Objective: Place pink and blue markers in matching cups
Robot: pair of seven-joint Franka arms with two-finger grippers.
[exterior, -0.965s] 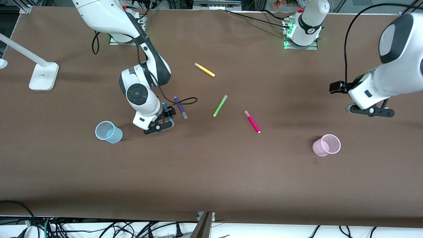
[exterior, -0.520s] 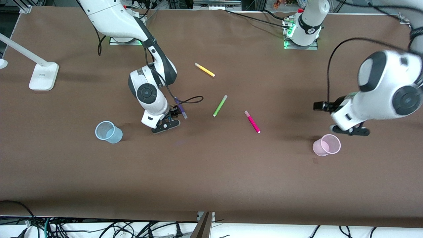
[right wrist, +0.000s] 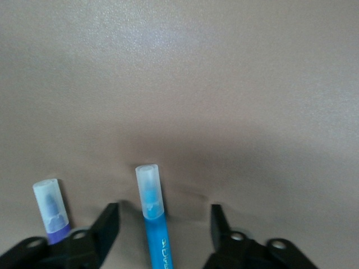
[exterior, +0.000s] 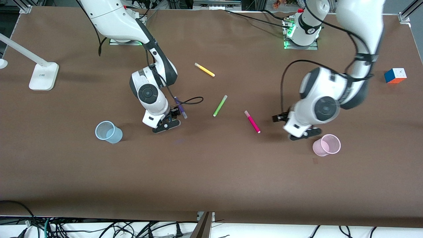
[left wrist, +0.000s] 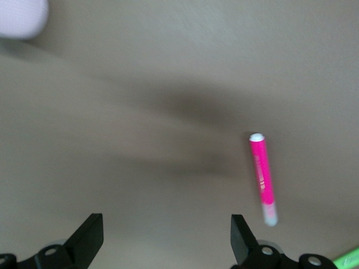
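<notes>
Brown paper-covered table (exterior: 211,185) fills the view. Thin yellow felt-tip marker (exterior: 204,69) lies farthest from the front camera of the loose pens; lime-green marker (exterior: 220,105) lies nearer the camera, slanted, well apart from it. Dark purple marker with a pale clear cap (exterior: 181,109) lies toward the right arm's end of the green one. White desk-lamp base with its slanted stem (exterior: 43,76) stands at the right arm's end of the table. Small multicoloured puzzle cube (exterior: 395,75) sits near the edge at the left arm's end. Tangle of black cables (exterior: 99,228) lies below the table edge nearest the camera.
</notes>
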